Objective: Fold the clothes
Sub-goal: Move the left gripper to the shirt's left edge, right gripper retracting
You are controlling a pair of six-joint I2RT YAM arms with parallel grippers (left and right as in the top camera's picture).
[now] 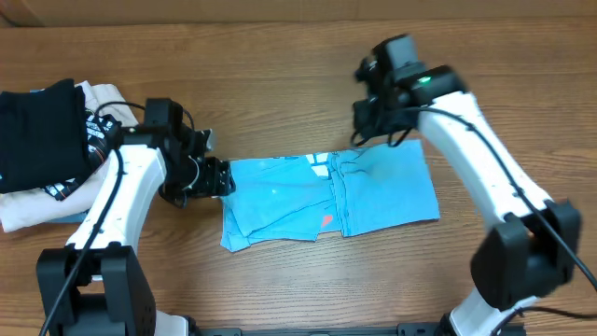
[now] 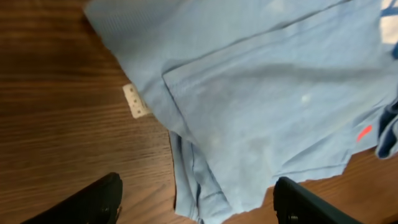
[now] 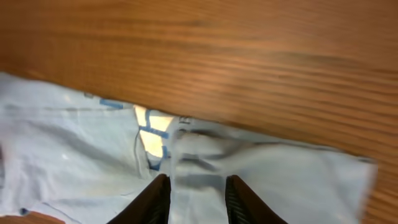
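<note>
Across the wooden table (image 1: 280, 65) the sky-blue T-shirt (image 1: 373, 191) is judged half-folded, spread under the left gripper (image 2: 198, 200) gaping empty; no cloth is held between the right gripper's (image 3: 196, 194) narrowly parted jaws.

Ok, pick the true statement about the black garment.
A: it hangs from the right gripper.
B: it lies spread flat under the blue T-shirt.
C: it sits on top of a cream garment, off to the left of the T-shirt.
C: the black garment rests on the cream garment, well apart from the blue T-shirt lying between the arms.
</note>
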